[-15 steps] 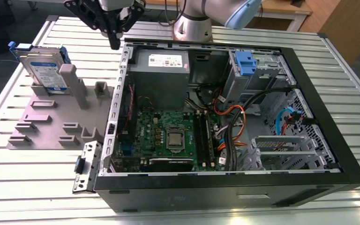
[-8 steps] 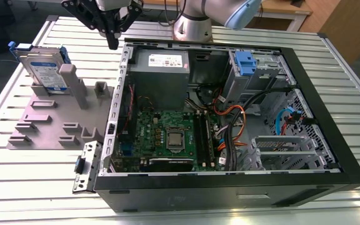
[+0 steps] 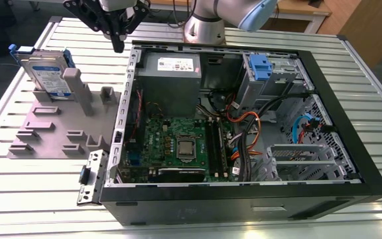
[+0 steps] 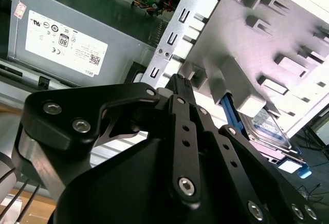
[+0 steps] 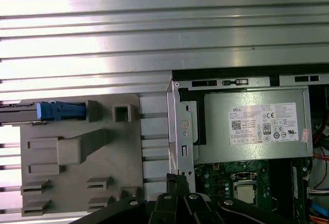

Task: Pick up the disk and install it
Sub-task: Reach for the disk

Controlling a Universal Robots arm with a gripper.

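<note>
The disk (image 3: 47, 74) stands upright on edge in a slot at the far end of the grey fixture (image 3: 58, 132), to the exterior view's left of the open computer case (image 3: 350, 129). It is silver-grey with a white-and-blue label and a blue bracket. In the second wrist view the disk (image 4: 268, 134) lies beyond the fixture's posts. In the first wrist view the disk (image 5: 56, 112) is seen edge-on. My gripper (image 3: 118, 46) hangs above the table between the disk and the case's rear corner, fingers together and holding nothing. The same black gripper (image 4: 180, 81) (image 5: 174, 179) appears in both wrist views.
Inside the case are a grey power supply (image 3: 169, 64), the motherboard (image 3: 177, 144), loose cables (image 3: 250, 124) and a drive bay with a blue clip (image 3: 260, 65). The fixture (image 5: 77, 157) carries several posts and slots. A slatted metal table (image 3: 32, 174) lies under everything.
</note>
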